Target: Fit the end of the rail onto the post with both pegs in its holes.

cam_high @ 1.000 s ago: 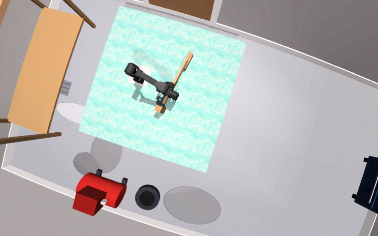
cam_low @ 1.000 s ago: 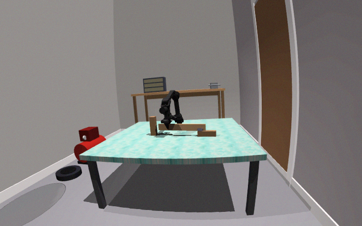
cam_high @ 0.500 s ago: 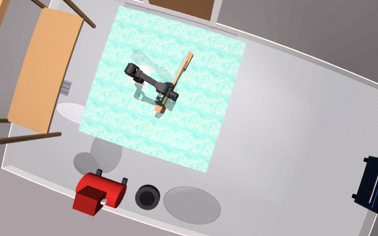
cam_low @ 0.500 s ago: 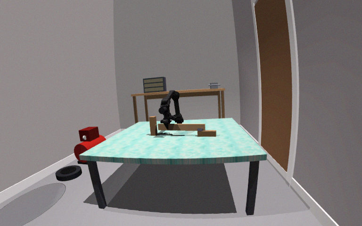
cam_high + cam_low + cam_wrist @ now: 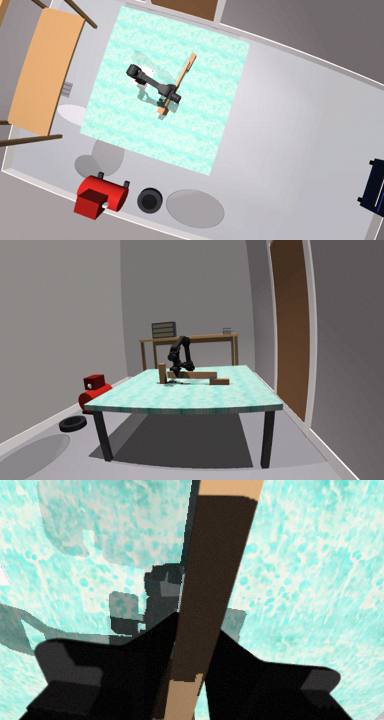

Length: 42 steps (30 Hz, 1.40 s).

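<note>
The wooden rail [image 5: 182, 77] [image 5: 198, 375] [image 5: 215, 555] looks about level and is raised off the table. Its far end sits at the dark bracket [image 5: 188, 66] [image 5: 212, 377] on the low footboard block [image 5: 222, 381]. Its near end faces the upright post [image 5: 162, 110] [image 5: 162, 373], with a narrow gap or shadow between them in the exterior view. My gripper [image 5: 177, 375] [image 5: 189, 618] is shut on the rail near the post end, one finger on each side. The pegs and the holes are not discernible, so I cannot tell how far they are engaged.
The objects stand on a turquoise table [image 5: 135, 118] [image 5: 184, 395]. The arm's base plate [image 5: 149, 72] is beside the rail on the table. A wooden workbench [image 5: 45, 70] [image 5: 198, 338] stands behind the arm, away from the table. A red compressor [image 5: 104, 191] is on the floor.
</note>
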### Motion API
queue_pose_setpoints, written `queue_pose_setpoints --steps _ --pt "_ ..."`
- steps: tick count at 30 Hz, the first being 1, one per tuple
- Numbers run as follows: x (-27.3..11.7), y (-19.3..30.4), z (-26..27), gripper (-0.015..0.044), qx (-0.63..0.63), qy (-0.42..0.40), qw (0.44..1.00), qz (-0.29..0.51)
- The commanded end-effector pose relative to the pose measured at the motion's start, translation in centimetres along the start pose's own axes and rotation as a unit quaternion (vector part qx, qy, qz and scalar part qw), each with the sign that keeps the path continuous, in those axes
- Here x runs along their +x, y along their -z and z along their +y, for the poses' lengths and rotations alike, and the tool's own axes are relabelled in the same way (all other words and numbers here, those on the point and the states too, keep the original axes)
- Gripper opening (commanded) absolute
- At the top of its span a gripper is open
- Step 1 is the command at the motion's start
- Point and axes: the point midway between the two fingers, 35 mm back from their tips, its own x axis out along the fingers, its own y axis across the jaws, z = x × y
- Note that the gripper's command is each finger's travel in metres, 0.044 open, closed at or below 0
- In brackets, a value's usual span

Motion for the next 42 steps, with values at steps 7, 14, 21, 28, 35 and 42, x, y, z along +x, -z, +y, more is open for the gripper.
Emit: queue_pose_setpoints --steps 7,14,21,28,35,42 --pt "-0.1 0.4 0.0 0.0 -0.001 0.001 1.0 0.0" --pt "-0.1 0.6 0.0 0.0 -0.001 0.001 1.0 0.0" --pt "0.0 0.8 0.0 0.0 -0.001 0.001 1.0 0.001" --pt "0.0 1.0 0.0 0.0 -0.001 0.001 1.0 0.001" --pt "0.0 1.2 0.0 0.0 -0.001 0.001 1.0 0.001" --pt "0.0 1.4 0.0 0.0 -0.001 0.001 1.0 0.001"
